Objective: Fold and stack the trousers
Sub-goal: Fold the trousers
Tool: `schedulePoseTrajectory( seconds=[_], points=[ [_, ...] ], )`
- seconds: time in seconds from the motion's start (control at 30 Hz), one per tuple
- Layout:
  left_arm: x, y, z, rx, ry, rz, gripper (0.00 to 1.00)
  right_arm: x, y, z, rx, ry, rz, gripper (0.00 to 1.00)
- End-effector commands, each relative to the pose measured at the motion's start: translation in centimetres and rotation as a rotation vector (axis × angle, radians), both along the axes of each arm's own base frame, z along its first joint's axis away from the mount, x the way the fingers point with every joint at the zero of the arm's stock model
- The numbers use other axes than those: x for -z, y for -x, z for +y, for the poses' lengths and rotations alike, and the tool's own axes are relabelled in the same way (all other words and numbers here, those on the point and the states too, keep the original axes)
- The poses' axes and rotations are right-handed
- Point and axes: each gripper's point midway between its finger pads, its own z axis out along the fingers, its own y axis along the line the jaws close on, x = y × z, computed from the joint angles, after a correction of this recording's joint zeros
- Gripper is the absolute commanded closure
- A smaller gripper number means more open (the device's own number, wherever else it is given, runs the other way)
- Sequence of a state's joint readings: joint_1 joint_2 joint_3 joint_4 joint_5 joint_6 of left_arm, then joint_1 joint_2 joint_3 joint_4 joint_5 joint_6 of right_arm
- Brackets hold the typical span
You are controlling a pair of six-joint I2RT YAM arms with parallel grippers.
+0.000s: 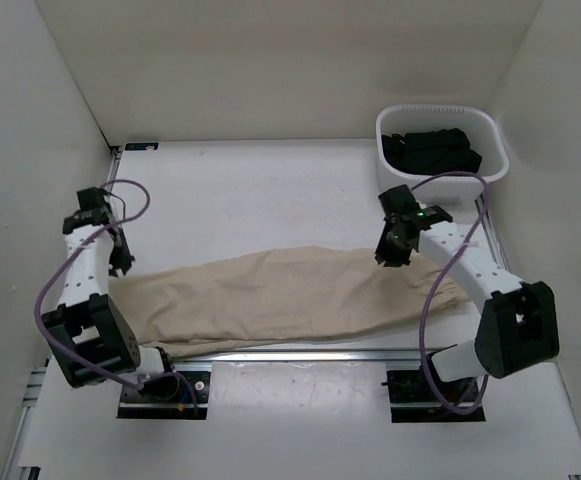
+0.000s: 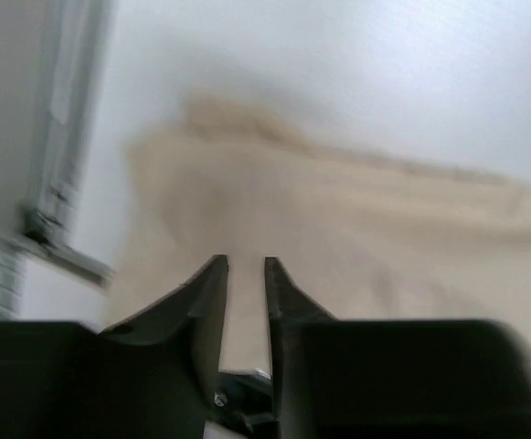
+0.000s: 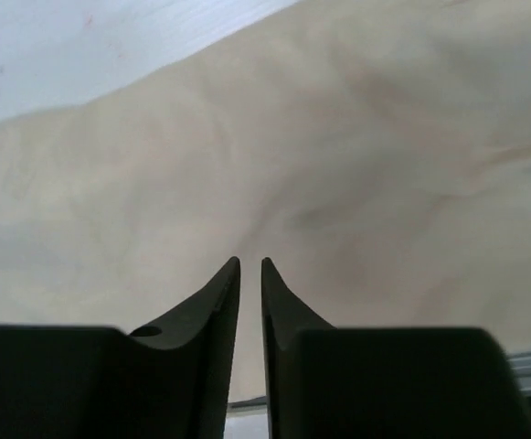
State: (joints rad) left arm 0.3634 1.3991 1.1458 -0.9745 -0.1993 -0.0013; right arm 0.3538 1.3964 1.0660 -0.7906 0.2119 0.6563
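Across the table (image 1: 270, 180), trousers (image 1: 280, 297) left-to-right.
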Motion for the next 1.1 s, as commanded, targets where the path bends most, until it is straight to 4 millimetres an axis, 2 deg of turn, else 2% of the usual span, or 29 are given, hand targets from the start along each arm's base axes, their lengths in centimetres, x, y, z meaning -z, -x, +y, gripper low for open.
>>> schedulePoseTrajectory(
  seconds=[0.0, 0.03, 0.07, 0.1, 0.13, 0.17, 0.2, 0.27, 0.3, 0.37, 0.43, 0.5, 0.53, 0.57, 0.6, 0.63, 0.67, 0.7, 0.73, 0.77, 0.8, 0.83, 0.87, 0.9, 0.93, 0.97, 1.0, 1.03, 1.07],
  points=[
    [6.1, 7.3, -2.5, 0.011, 0.065, 0.288, 0.78, 3.5, 0.7, 3.9, 0.048, -0.087, 0.086, 0.83],
    [7.1, 6.7, -1.9, 0.005, 0.031, 0.257, 0.84, 4.1, 0.5, 4.9, 0.071, -0.115, 0.100, 0.95],
    [8.1, 7.0, -1.6, -0.001, 0.009, 0.256, 0.86, 4.9, 0.4, 5.6, 0.070, -0.128, 0.115, 1.00],
    [9.4, 8.0, -1.3, -0.001, -0.028, 0.295, 0.86, 6.3, -0.3, 6.0, 0.084, -0.127, 0.127, 1.00],
    [9.9, 7.7, -0.9, -0.008, -0.053, 0.286, 0.86, 6.7, -0.7, 6.2, 0.099, -0.130, 0.132, 1.00],
    [10.4, 6.5, -0.2, -0.014, -0.076, 0.256, 0.86, 7.2, -1.3, 5.9, 0.145, -0.107, 0.124, 1.00],
    [10.5, 5.5, 0.1, -0.011, -0.097, 0.238, 0.86, 8.5, -1.4, 5.6, 0.175, -0.077, 0.141, 1.00],
    [10.2, 3.3, 0.9, -0.015, -0.111, 0.194, 0.86, 9.2, -3.0, 4.3, 0.267, -0.067, 0.121, 1.00],
    [9.8, 1.3, 1.1, -0.009, -0.099, 0.157, 0.86, 10.0, -3.5, 3.8, 0.299, -0.055, 0.120, 1.00],
    [9.3, -0.6, 1.6, -0.008, -0.098, 0.126, 0.86, 10.9, -4.6, 2.3, 0.383, -0.053, 0.108, 1.00],
    [9.4, -2.6, 1.6, 0.012, -0.100, 0.122, 0.86, 10.6, -6.5, 1.4, 0.423, -0.077, 0.070, 1.00],
    [9.9, -3.3, 1.8, 0.013, -0.096, 0.135, 0.86, 10.6, -7.3, 1.3, 0.403, -0.077, 0.072, 1.00],
    [9.9, -3.8, 1.4, 0.028, -0.089, 0.130, 0.86, 10.2, -7.6, 1.0, 0.392, -0.071, 0.072, 1.00],
    [9.9, -3.8, 1.4, 0.028, -0.089, 0.130, 0.86, 9.5, -8.8, 1.5, 0.359, -0.082, 0.051, 1.00],
    [9.9, -4.0, 1.1, 0.042, -0.098, 0.132, 0.84, 9.0, -9.1, 1.8, 0.275, -0.083, 0.050, 1.00],
    [10.4, -3.2, 0.5, 0.054, -0.093, 0.152, 0.84, 8.3, -8.7, 2.6, 0.220, -0.112, 0.066, 0.94],
    [10.5, -3.0, 0.0, 0.068, -0.093, 0.156, 0.83, 6.6, -8.9, 2.5, 0.191, -0.115, 0.034, 0.84],
    [10.3, -2.6, -0.1, 0.068, -0.094, 0.153, 0.83, 5.5, -8.6, 2.3, 0.154, -0.106, 0.019, 0.38],
    [10.7, -1.9, -0.6, 0.078, -0.089, 0.170, 0.83, 4.4, -8.3, 1.6, 0.159, -0.097, 0.008, 0.24],
    [11.0, -1.4, -0.7, 0.079, -0.086, 0.182, 0.82, 2.1, -7.3, 0.7, 0.173, -0.090, -0.012, 0.13],
    [10.9, -1.1, -0.7, 0.079, -0.087, 0.179, 0.82, 1.1, -6.9, -1.3, 0.218, -0.062, -0.030, 0.01],
    [11.0, -0.8, -0.8, 0.079, -0.086, 0.182, 0.82, 1.0, -5.6, -2.8, 0.251, -0.041, -0.016, 0.01],
    [11.5, -0.2, -1.2, 0.084, -0.071, 0.197, 0.82, -0.5, -4.0, -4.2, 0.284, -0.045, -0.030, 0.01],
    [11.5, -0.2, -1.2, 0.084, -0.071, 0.197, 0.81, -0.7, -3.4, -7.2, 0.390, -0.040, -0.029, 0.01],
    [11.5, 0.0, -1.2, 0.084, -0.071, 0.197, 0.81, -0.6, -1.7, -8.6, 0.439, -0.053, -0.014, 0.01],
    [11.5, 0.2, -1.4, 0.087, -0.059, 0.203, 0.81, -0.3, -0.8, -10.0, 0.490, -0.065, 0.000, 0.01],
    [11.6, 0.1, -1.7, 0.091, -0.046, 0.199, 0.81, 0.0, -0.2, -12.8, 0.576, -0.070, 0.009, 0.01],
    [11.4, -0.1, -1.9, 0.097, -0.033, 0.183, 0.81, 0.4, 0.4, -13.9, 0.595, -0.073, 0.024, 0.01],
    [11.4, 0.2, -2.0, 0.097, -0.029, 0.193, 0.81, 0.8, 0.1, -15.1, 0.630, -0.124, 0.004, 0.01]
  ],
)
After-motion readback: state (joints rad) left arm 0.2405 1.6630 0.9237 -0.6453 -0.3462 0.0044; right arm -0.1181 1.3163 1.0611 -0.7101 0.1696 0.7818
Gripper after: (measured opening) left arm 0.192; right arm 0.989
